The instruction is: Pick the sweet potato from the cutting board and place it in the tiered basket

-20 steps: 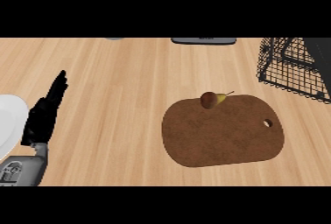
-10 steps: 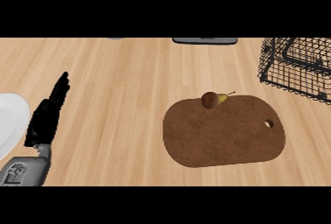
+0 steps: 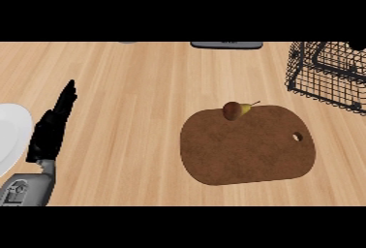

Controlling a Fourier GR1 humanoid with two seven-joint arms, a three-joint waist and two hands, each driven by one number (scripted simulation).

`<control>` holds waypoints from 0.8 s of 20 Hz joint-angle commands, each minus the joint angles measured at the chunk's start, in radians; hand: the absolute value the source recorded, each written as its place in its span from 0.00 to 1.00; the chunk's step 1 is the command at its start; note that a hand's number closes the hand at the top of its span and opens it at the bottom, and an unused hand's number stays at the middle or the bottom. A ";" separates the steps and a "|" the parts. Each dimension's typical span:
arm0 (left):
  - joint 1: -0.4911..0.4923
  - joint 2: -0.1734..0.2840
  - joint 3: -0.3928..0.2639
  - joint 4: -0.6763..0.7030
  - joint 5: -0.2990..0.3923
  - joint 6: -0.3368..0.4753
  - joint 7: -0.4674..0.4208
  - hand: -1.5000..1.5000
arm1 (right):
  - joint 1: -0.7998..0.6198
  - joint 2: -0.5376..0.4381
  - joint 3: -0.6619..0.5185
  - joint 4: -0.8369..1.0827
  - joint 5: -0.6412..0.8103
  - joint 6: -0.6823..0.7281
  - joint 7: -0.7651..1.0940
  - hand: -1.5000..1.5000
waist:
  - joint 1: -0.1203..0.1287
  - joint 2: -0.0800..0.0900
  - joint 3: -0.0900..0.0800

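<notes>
Pale wooden planks make up the light wood counter top that fills our view, with the grain running from near to far. Right of the middle we see the brown rounded wooden cutting board lying flat on it, with a small hole close to its right edge. On the far edge of that board sits the small reddish-brown sweet potato, and touching its right side we make out a little yellowish piece with a thin dark stem; we cannot tell what that piece is.

At the far right corner stands the black wire tiered basket, only partly in view, well apart from the board and the sweet potato. Nothing of the sweet potato is inside it.

At the left we see our left hand, black, on its grey forearm coming in from the near edge. Its fingers are straight and held together, pointing away to the far side, and they hold nothing. It is well apart from the board. Just left of it, the round white plate is cut by the left edge.

Along the far edge lies a dark flat object, only partly visible. Only a bit of our right hand shows, at the far right corner.
</notes>
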 commanded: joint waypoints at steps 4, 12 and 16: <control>-0.053 -0.039 -0.011 0.057 -0.038 0.033 0.017 0.50 | 0.056 -0.032 -0.120 0.065 -0.116 0.039 -0.061 0.00 | -0.004 0.004 0.001; 0.008 -0.021 0.005 -0.019 -0.009 -0.012 0.008 0.50 | 0.100 -0.012 -0.231 0.009 -0.223 -0.142 -0.158 0.00 | 0.005 0.001 0.001; -0.024 -0.008 0.032 0.033 -0.009 -0.024 -0.013 0.50 | 0.073 -0.025 -0.256 -0.035 -0.252 -0.171 -0.171 0.00 | -0.008 -0.002 0.000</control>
